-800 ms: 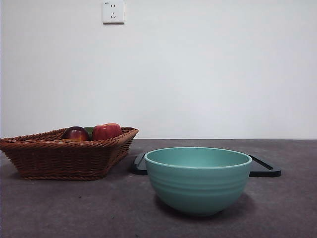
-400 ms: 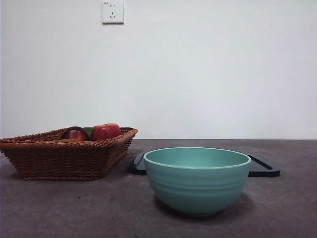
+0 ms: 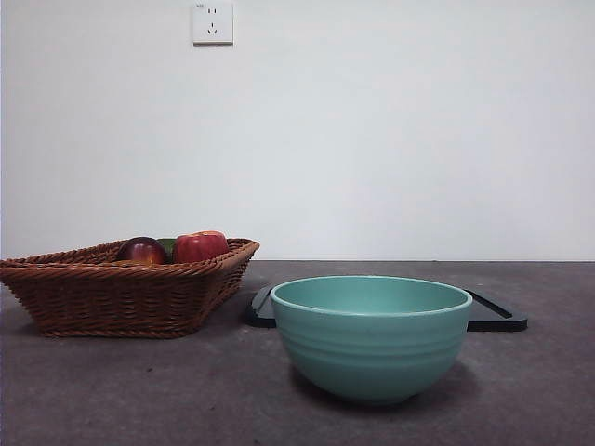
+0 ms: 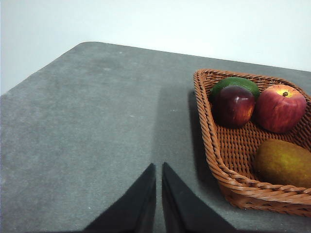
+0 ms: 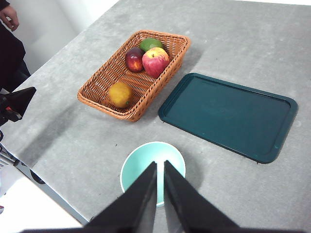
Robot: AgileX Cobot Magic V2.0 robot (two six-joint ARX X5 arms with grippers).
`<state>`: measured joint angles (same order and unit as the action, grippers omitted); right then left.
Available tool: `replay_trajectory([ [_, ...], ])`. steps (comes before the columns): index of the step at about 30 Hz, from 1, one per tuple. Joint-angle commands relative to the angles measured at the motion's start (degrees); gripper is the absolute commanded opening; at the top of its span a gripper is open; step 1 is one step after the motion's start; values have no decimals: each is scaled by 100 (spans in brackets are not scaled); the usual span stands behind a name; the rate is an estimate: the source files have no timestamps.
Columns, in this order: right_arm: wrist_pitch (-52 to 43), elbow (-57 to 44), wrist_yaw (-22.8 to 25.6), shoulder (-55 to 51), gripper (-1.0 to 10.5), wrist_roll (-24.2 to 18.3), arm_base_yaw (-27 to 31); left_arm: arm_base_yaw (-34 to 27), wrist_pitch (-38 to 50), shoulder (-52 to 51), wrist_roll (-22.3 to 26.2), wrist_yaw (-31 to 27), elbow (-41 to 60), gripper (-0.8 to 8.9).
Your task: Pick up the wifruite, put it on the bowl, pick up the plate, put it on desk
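Note:
The wifruite (image 4: 284, 162), brownish-orange and dull, lies in the wicker basket (image 4: 214, 145), at the end opposite the other fruit. From above, the wifruite (image 5: 120, 93) looks yellow-orange. The basket's rim hides most of it in the front view. The teal bowl (image 3: 372, 336) stands at the table's front, empty. The plate (image 5: 228, 114), a dark green rectangular tray, lies flat behind the bowl and also shows as the plate (image 3: 497, 316) in the front view. My left gripper (image 4: 159, 166) hangs shut above the desk (image 4: 87, 126) beside the basket. High over the bowl (image 5: 138, 167), my right gripper (image 5: 161, 163) is shut and holds nothing.
The basket (image 3: 121, 288) also holds a red apple (image 3: 200, 246), a dark purple-red fruit (image 3: 141, 251) and a green fruit (image 5: 150, 43). A person (image 5: 9, 29) is past the table's edge. A wall socket (image 3: 212, 22) sits on the wall.

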<state>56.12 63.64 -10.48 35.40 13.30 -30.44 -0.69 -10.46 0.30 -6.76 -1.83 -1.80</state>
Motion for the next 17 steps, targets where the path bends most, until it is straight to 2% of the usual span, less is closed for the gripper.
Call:
replay_trajectory([
  [1, -59, 103, 2, 33, 17, -26, -50, 7, -35, -7, 48, -33, 114, 19],
  [6, -61, 94, 63, -17, 17, -149, 72, 4, -35, -7, 46, -33, 114, 19],
  [7, -221, 26, 254, -109, 17, -555, 302, 4, -35, -7, 48, -33, 114, 19],
  [8, -422, -70, 326, -203, 17, -789, 522, 7, -35, -7, 46, -33, 114, 19],
  [10, -1226, -603, 173, -522, 17, -1071, 1141, 7, -35, -7, 48, -33, 114, 19],
  [12, -2092, -1338, 146, -901, 17, -1047, 1685, 4, -35, -7, 46, -33, 114, 19],
  [15, -3432, -2544, 385, -1449, 17, -1034, 2293, 7, -33, -7, 48, -33, 114, 19],
  [17, -4190, -3272, 634, -1755, 17, -1167, 2612, 4, -35, -7, 46, -33, 114, 19],
])
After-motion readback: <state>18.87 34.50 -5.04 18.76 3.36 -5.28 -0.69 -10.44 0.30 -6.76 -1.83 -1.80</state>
